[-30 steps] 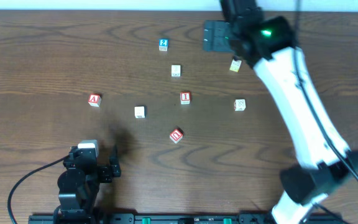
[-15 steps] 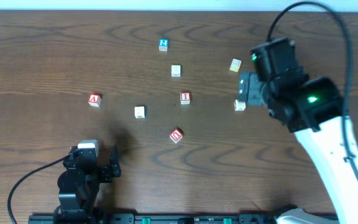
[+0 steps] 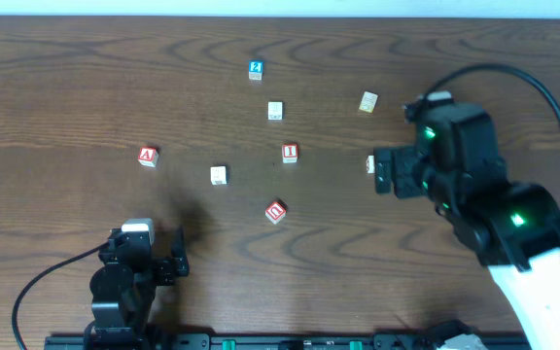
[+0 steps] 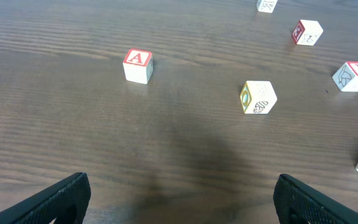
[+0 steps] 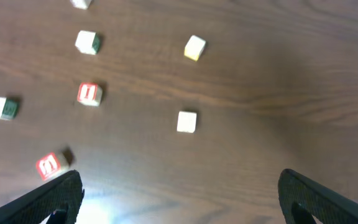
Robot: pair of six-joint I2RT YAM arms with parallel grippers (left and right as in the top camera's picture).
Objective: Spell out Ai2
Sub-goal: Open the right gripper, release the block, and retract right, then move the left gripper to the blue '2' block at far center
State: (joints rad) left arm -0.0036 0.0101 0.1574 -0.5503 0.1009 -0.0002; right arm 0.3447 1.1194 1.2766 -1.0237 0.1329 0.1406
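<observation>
The left end effector (image 4: 182, 185) is seen spread wide and empty, held low over the wooden surface (image 3: 66, 87) near its front edge. The right end effector (image 5: 178, 183) is likewise released, with nothing between its fingers, and is hung above the right half. The A block (image 3: 148, 156) is found at the left, the I block (image 3: 290, 153) near the middle, and the blue 2 block (image 3: 256, 69) farther back. All three are set well apart.
</observation>
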